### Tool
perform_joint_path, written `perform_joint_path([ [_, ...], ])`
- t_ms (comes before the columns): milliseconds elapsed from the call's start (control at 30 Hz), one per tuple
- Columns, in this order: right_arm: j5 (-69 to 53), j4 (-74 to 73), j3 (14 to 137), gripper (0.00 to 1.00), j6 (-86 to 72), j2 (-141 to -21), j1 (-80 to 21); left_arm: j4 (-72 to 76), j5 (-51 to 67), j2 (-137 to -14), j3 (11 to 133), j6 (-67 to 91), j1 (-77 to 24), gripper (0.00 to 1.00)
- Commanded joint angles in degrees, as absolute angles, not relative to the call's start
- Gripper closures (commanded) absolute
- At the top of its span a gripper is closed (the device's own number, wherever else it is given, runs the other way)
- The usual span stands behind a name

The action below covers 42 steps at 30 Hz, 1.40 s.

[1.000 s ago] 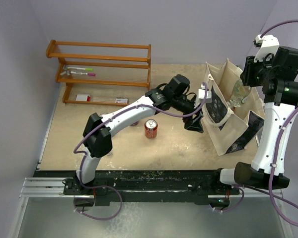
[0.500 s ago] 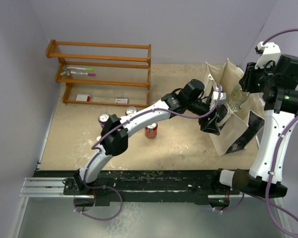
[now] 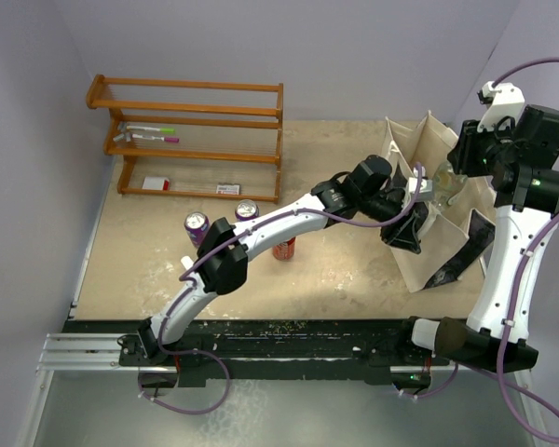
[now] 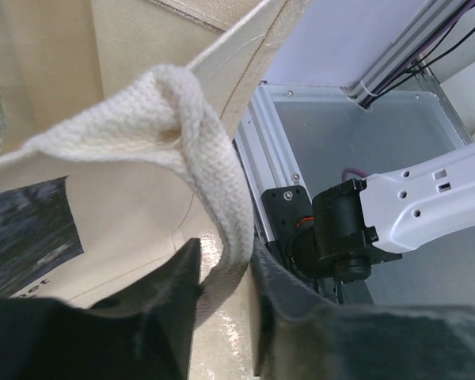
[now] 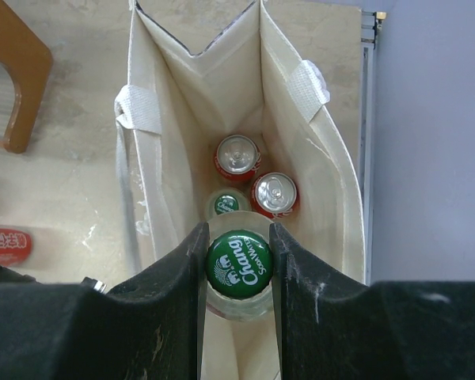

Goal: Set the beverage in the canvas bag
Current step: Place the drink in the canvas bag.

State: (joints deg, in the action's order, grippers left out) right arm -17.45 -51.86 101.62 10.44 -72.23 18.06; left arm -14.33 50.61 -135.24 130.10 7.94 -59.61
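Note:
The canvas bag [image 3: 405, 149] stands open at the right of the table, with a dark print [image 3: 455, 265] on its side. My right gripper [image 5: 237, 237] is shut on the green cap of a clear glass bottle [image 5: 238, 265], the beverage, which hangs over the bag's mouth [image 3: 444, 179]. Down inside the bag stand two red cans [image 5: 237, 156] [image 5: 274, 192] and another green-capped bottle [image 5: 226, 203]. My left gripper [image 4: 226, 253] is shut on the bag's woven cream handle [image 4: 210, 158] at the left wall [image 3: 412, 235].
A wooden rack [image 3: 186, 130] with pens stands at the back left. Two purple cans [image 3: 197, 223] [image 3: 247, 209] and a red can [image 3: 283, 248] stand mid-table, the red one partly under my left arm. The right arm's base [image 4: 340, 229] is just in front of the bag.
My left arm has reached right to the bag and its jaws have come together on the handle. The right gripper with the bottle has barely moved.

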Motion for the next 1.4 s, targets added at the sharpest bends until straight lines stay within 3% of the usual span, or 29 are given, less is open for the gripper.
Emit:
perform_joint_path([
  [0,-19.3,-42.2,103.1,1.00,10.4,-70.0,18.4,-15.2,52.6,-131.0,130.2,5.8,-59.4,0.81],
  [133,-19.0,-42.3,103.7,1.00,11.1,-71.1,18.4,-17.5,52.1,-128.1,128.8,4.0,-59.0,0.95],
  [233,-19.3,-42.2,104.7,1.00,11.7,-73.3,18.4,-18.5,51.6,-126.4,127.7,2.8,-59.0,1.00],
  [1367,-23.6,-33.7,93.0,1.00,32.3,-80.9,18.3,-21.4,48.3,-119.3,115.3,-3.1,-57.0,1.00],
])
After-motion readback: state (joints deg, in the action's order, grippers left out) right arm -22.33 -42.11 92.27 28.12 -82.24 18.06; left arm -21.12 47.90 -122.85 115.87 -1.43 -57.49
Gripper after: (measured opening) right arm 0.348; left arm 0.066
